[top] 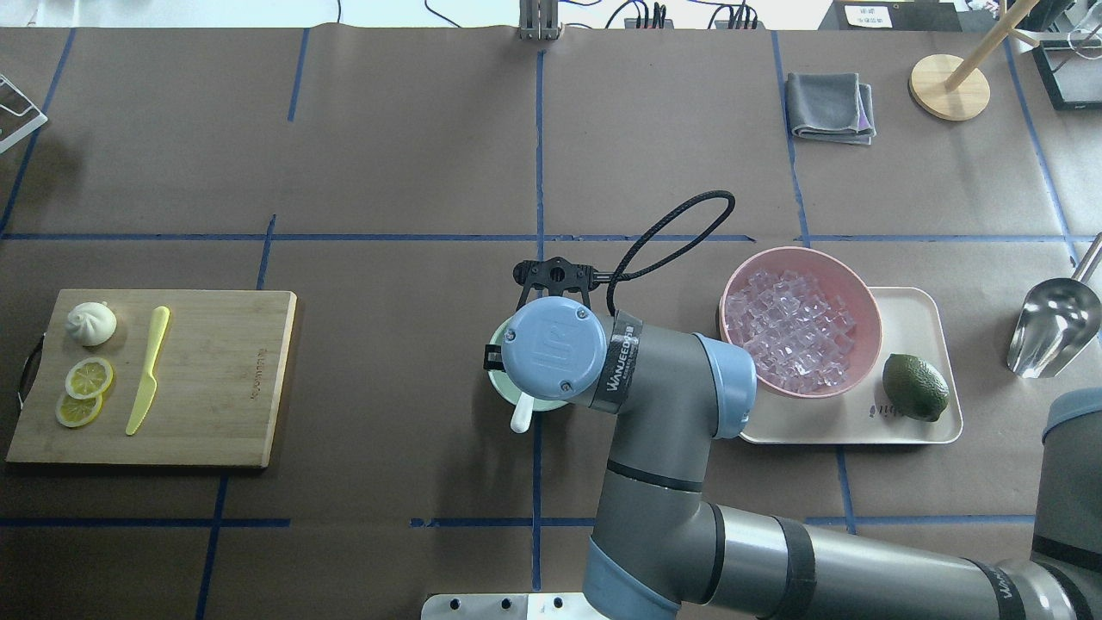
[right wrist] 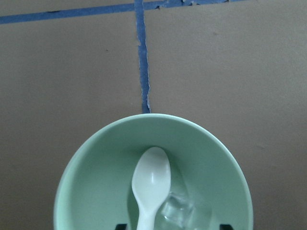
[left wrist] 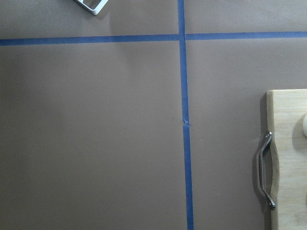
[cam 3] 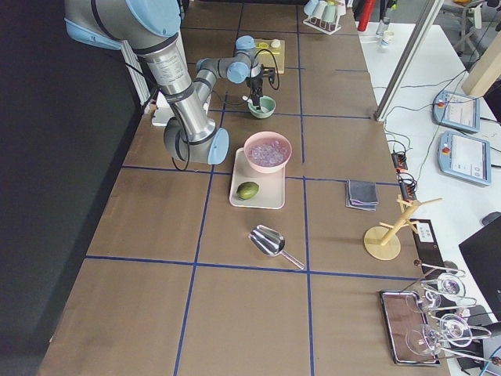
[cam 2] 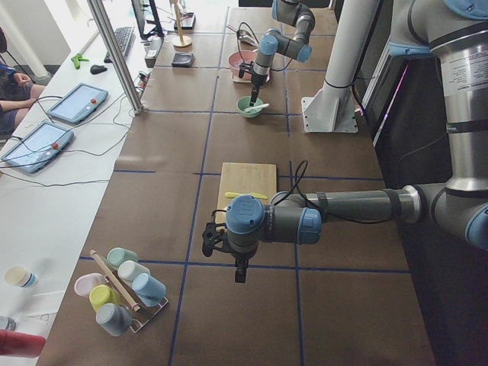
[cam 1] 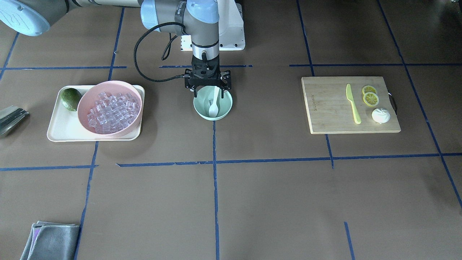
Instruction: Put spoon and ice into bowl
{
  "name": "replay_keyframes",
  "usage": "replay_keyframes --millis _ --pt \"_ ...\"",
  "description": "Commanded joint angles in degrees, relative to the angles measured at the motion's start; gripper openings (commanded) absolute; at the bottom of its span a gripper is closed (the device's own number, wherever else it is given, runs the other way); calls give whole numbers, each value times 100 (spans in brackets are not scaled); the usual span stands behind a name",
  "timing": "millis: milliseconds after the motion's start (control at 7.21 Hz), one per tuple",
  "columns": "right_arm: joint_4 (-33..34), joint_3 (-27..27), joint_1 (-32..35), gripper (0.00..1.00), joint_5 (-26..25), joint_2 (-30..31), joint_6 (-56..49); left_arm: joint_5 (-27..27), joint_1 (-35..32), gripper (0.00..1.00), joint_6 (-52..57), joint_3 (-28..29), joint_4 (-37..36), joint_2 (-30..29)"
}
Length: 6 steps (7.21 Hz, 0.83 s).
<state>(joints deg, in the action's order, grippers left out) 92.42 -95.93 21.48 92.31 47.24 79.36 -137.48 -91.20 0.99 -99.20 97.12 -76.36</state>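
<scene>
The mint-green bowl [cam 1: 226, 107] stands at the table's middle. The white spoon [cam 1: 214, 105] lies in it, scoop on the bottom and handle leaning up over the rim on the robot's side. A clear ice cube [right wrist: 178, 213] rests beside the scoop [right wrist: 152, 178]. My right gripper [cam 1: 208, 94] hangs open just above the bowl, its fingers either side of the spoon's handle and not touching it. In the overhead view the right wrist hides most of the bowl [top: 502, 389]; the handle's end [top: 521, 419] sticks out. My left gripper [cam 2: 239, 270] hovers off the cutting board's end; it is open.
A pink bowl [cam 1: 83, 104] heaped with ice cubes sits on a cream tray [cam 1: 57, 130] with a green avocado [cam 1: 70, 99]. A cutting board [cam 1: 325, 108] holds a yellow-green knife [cam 1: 353, 104], lemon slices and a bun. A metal scoop [top: 1050, 323] and a grey cloth [cam 1: 50, 240] lie further off.
</scene>
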Motion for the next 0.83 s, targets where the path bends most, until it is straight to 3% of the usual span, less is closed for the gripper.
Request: replay_keyframes --millis 0,416,693 --pt "47 -13 800 98 861 74 -787 2 6 100 -2 102 -17 25" --pt "39 -196 2609 98 2427 1019 -3066 11 6 100 -63 6 -96 16" --pt "48 -539 3753 98 3253 1977 -4800 20 6 100 -46 -168 -760 -133"
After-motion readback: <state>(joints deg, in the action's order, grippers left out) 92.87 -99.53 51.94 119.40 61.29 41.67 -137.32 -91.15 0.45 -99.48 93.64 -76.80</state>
